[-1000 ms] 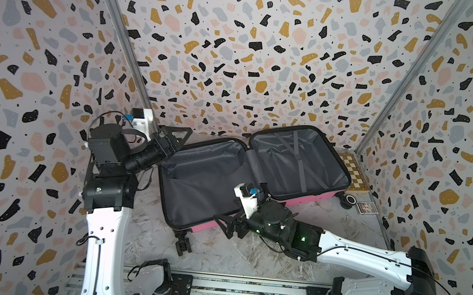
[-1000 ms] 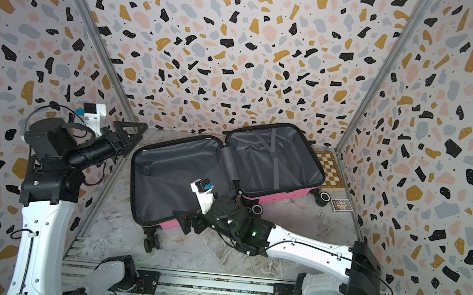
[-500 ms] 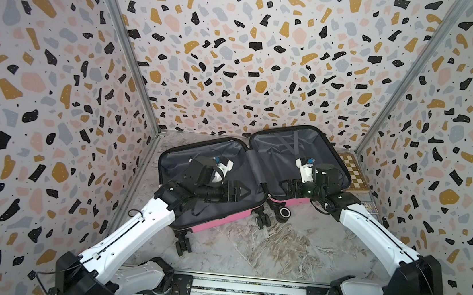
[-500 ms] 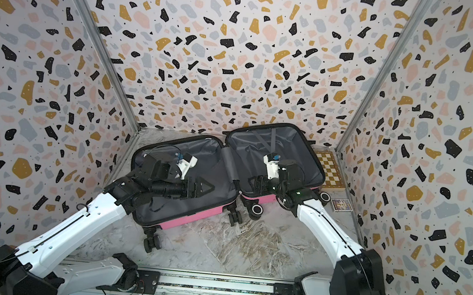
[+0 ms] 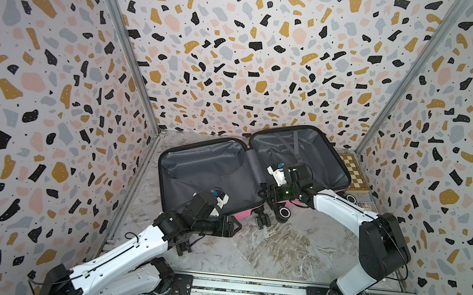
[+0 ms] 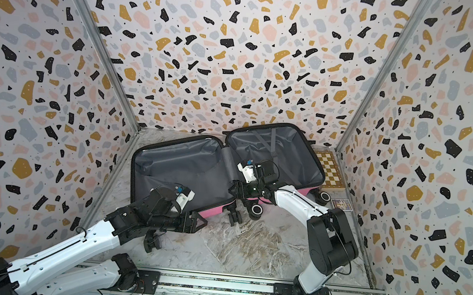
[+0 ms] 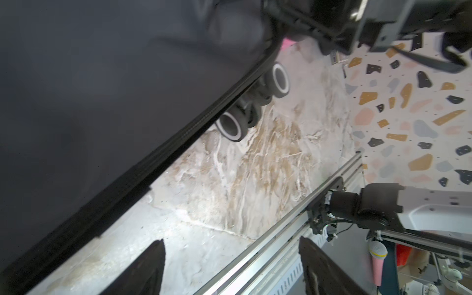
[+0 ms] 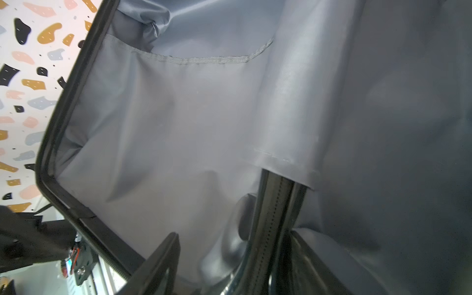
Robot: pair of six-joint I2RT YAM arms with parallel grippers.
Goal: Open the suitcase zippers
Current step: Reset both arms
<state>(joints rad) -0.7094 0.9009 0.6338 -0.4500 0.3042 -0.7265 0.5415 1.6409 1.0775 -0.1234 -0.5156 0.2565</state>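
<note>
- The room's walls (image 5: pixel 254 51) carry a terrazzo print on three sides. My left wrist view looks past the metal rail (image 7: pixel 288 224) to clutter outside, including a pink microphone (image 7: pixel 378 260).
- The counter (image 5: pixel 278 248) is marble-patterned in grey and tan.
- The suitcase (image 5: pixel 205 175) lies open and flat at the back of the counter, grey lining up, exactly as it lay half a second ago. A checkered board (image 5: pixel 353 174) sits against its right side.
- My left hand (image 5: pixel 236 227) is released, fingers spread with bare counter and the metal rail between them in its wrist view (image 7: pixel 231 241). It hovers just outside the case's near edge; half a second ago it was over the lining of the left half.
- My right hand (image 5: pixel 265 192) is at the near end of the spine, having come from deeper in the right half. Its wrist view (image 8: pixel 233 233) shows what both top views hide: the fingers stand apart astride the joined band, with lining showing between one finger and the band, so nothing is grasped.
- The zippers (image 8: pixel 273 224) run as a black band round each rim (image 7: pixel 158 158), parted everywhere but that spine.
- The wheels (image 7: pixel 279 80) poke out below the near edge.
</note>
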